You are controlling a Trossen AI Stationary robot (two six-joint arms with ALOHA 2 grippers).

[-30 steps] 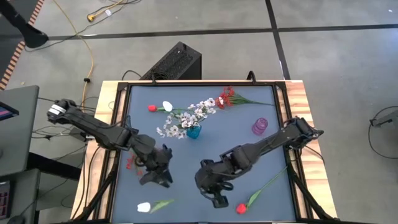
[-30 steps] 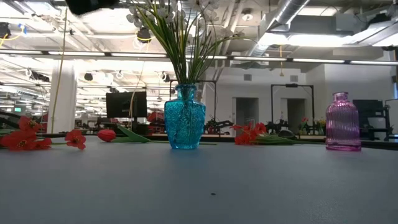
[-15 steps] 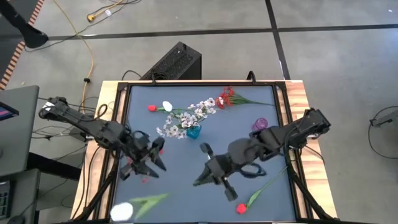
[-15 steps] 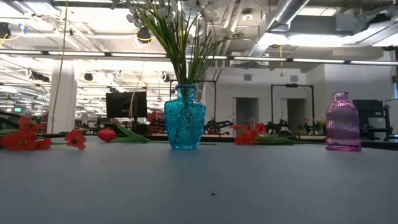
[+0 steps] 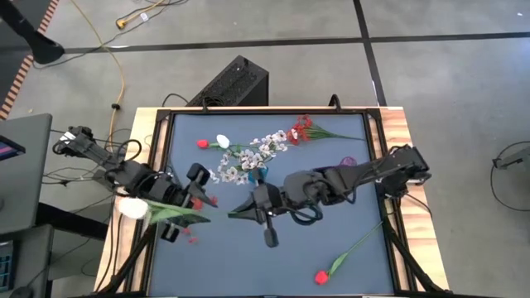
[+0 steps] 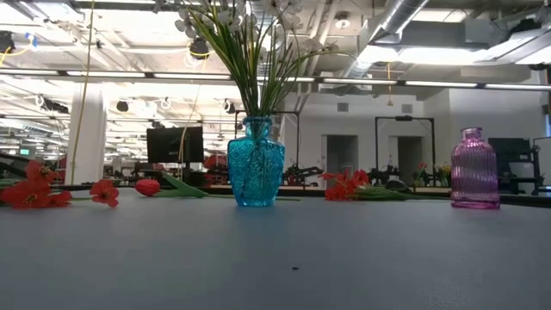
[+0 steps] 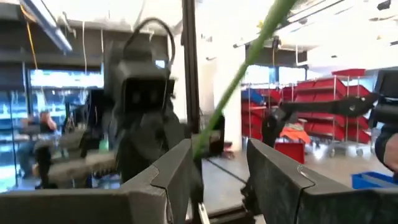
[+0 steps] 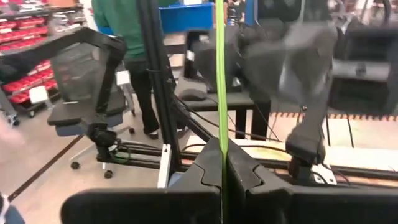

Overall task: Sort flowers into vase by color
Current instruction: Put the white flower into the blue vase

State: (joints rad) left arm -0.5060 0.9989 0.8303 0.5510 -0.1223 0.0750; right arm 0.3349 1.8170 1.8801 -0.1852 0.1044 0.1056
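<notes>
A white-headed flower is lifted over the table's left part. Its head (image 5: 132, 207) hangs over the left edge, and its green stem (image 5: 178, 214) runs right to my right gripper (image 5: 240, 213), which is shut on it. My left gripper (image 5: 195, 207) stands open under the stem, facing the right gripper; in its wrist view the stem (image 7: 249, 56) runs above and between its fingers (image 7: 217, 168). The blue vase (image 5: 257, 175) holds white sprays. The pink vase (image 6: 475, 168) stands at the right, mostly hidden by my right arm in the high view. My right gripper pinches the white flower's thin stem (image 8: 221, 134) between its two shut fingers, near the end away from the head. It comes roughly level from the table's right. The flower is lifted clear of the table. My left gripper: I cannot tell whether it touches the stem.
On the far part of the table lie a red spray (image 5: 302, 128), a red bud (image 5: 201, 143) and a white bud (image 5: 223, 141). Red blossoms (image 5: 199, 203) lie under my left gripper. A red bud (image 5: 321, 277) on a long stem lies near right.
Both grippers have risen and tipped from pointing down to about level. My right gripper has gone toward the far and left edges. The white flower, which lay at the near left, has been lifted clear, and its head has swung over the left edge. My left gripper has drawn back left.
</notes>
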